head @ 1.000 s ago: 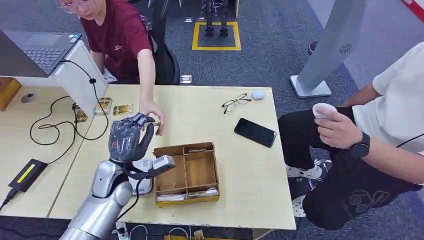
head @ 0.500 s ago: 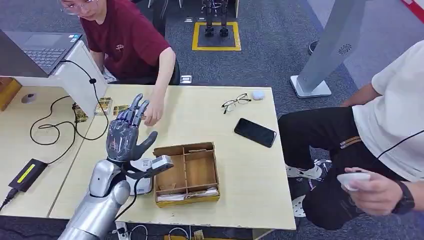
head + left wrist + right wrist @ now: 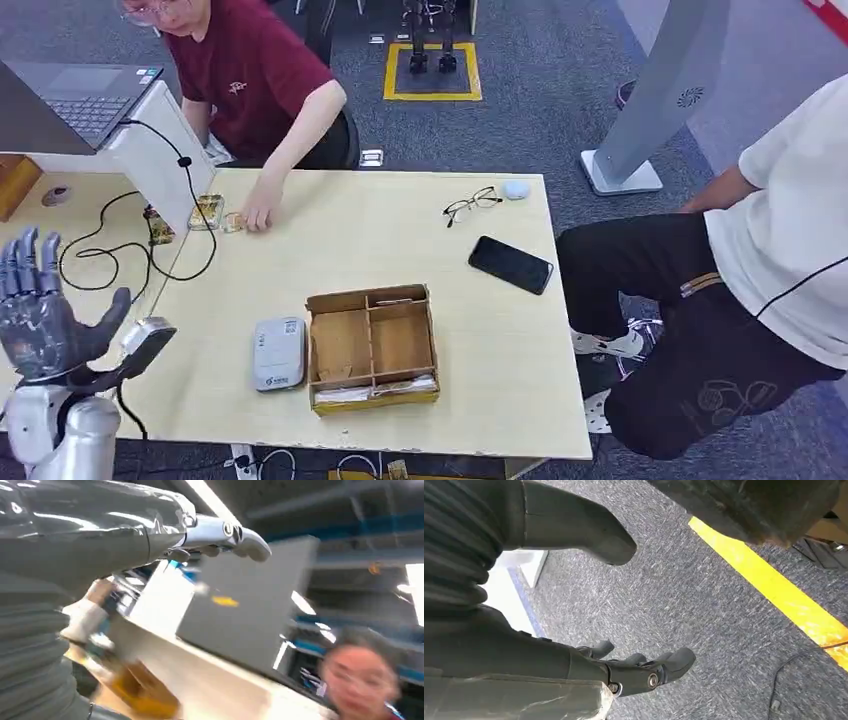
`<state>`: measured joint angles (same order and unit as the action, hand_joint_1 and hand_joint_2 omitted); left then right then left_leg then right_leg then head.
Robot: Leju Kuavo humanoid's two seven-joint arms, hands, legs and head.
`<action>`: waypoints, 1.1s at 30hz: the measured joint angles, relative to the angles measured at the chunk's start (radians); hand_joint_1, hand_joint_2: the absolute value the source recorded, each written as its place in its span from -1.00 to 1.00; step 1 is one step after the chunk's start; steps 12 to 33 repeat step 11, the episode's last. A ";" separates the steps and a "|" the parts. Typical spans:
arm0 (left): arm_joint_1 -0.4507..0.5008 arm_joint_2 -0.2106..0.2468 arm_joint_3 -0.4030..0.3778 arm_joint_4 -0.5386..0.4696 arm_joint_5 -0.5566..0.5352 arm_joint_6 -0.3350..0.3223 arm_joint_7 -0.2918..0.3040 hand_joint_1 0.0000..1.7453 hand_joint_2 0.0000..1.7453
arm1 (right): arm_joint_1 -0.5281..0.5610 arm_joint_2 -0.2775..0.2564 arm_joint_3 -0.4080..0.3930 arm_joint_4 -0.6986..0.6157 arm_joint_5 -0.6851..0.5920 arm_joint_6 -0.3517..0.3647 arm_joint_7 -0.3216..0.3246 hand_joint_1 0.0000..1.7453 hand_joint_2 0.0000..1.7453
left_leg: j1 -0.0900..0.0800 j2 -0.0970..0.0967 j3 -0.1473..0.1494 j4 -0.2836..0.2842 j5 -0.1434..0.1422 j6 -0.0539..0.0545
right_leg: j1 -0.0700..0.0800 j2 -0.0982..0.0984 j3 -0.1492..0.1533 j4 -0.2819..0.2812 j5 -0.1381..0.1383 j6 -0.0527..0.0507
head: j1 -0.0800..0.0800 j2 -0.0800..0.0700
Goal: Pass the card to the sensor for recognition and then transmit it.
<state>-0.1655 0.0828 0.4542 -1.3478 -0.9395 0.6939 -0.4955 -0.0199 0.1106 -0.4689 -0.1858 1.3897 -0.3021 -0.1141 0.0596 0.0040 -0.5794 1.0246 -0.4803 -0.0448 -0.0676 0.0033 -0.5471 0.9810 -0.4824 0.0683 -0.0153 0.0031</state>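
Nearest the robot, off the surface's (image 3: 480, 400) left edge, the left hand (image 3: 40, 315) is hovering with fingers spread, holding nothing; the right hand (image 3: 634, 672) is hanging over the floor, fingers loosely apart and empty. Handover looks finished. Past the sensor (image 3: 278, 352), the person's hand (image 3: 255, 213) is resting at the far edge; where the handed-over card is now cannot be made out.

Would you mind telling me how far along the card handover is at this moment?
It looks essentially done. The left hand is open, holding nothing, raised at the table's left edge, away from the grey card reader beside the wooden box. The person's hand rests by the cards at the far side. The right hand hangs open above the floor. Nothing visibly remains.
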 joint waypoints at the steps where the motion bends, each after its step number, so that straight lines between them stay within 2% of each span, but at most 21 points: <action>1: 0.022 0.002 0.059 -0.012 0.019 0.001 0.000 -1.00 1.00 | 0.001 0.000 -0.004 0.000 -0.003 0.000 0.002 -1.00 1.00 | 0.000 0.000 0.001 0.000 -0.001 -0.001 | 0.000 0.000 0.000 0.000 0.000 0.000 | 0.000 0.000; 6: 0.098 0.026 0.297 -0.005 0.067 0.001 -0.027 -1.00 1.00 | 0.010 0.000 -0.018 0.000 -0.016 -0.006 0.006 -1.00 1.00 | 0.000 0.000 0.000 0.000 -0.001 -0.001 | 0.000 -0.002 -0.001 0.000 -0.001 0.000 | 0.000 0.000; 8: 0.111 0.039 0.388 0.041 0.052 0.001 -0.023 -1.00 1.00 | 0.009 0.000 -0.026 0.000 -0.018 -0.006 0.007 -1.00 1.00 | 0.000 0.000 0.000 0.000 -0.001 -0.001 | 0.000 -0.002 0.000 0.000 -0.001 0.000 | 0.000 0.000; 10: 0.118 0.050 0.486 0.107 0.048 0.001 -0.060 -1.00 1.00 | 0.010 0.000 -0.031 0.000 -0.019 -0.006 0.007 -1.00 1.00 | 0.000 0.000 0.001 0.000 -0.001 -0.001 | 0.000 -0.001 -0.001 0.000 -0.001 0.000 | -0.001 0.000; 11: 0.120 0.050 0.505 0.119 0.048 0.001 -0.066 -1.00 1.00 | 0.010 0.000 -0.032 0.000 -0.019 -0.006 0.007 -1.00 1.00 | 0.000 0.000 0.001 0.000 -0.001 -0.001 | 0.000 -0.001 -0.001 0.000 -0.001 0.000 | -0.002 0.000; 33: 0.120 0.050 0.505 0.119 0.048 0.001 -0.066 -1.00 1.00 | 0.010 0.000 -0.032 0.000 -0.019 -0.006 0.007 -1.00 1.00 | 0.000 0.000 0.001 0.000 -0.001 -0.001 | 0.000 -0.001 -0.001 0.000 -0.001 0.000 | -0.002 0.000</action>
